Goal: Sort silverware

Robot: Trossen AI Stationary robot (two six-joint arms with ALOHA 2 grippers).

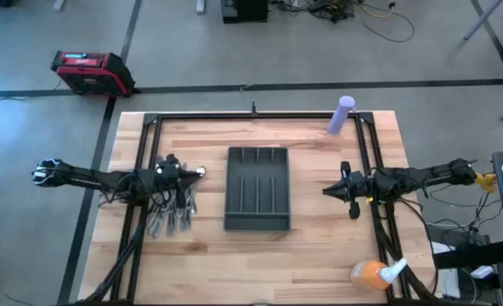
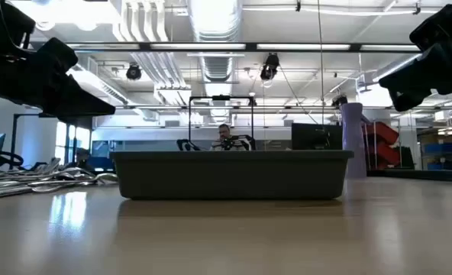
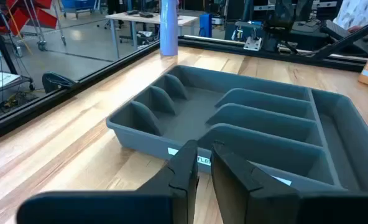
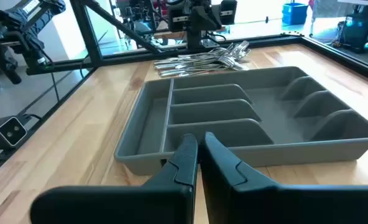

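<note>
The silverware (image 1: 172,214) is lying in a loose heap on the table (image 1: 319,255), directly under and just in front of the left gripper (image 1: 177,174), which is hovering over it with fingers nearly closed and holding nothing, probably because a first pick is not yet made. The dark tray (image 1: 257,189) is sitting empty beside that gripper, between both arms, likely so either can reach its compartments. The right gripper (image 1: 330,190) is waiting near the tray's other side, well apart from the heap, its fingers also nearly together and empty.
</note>
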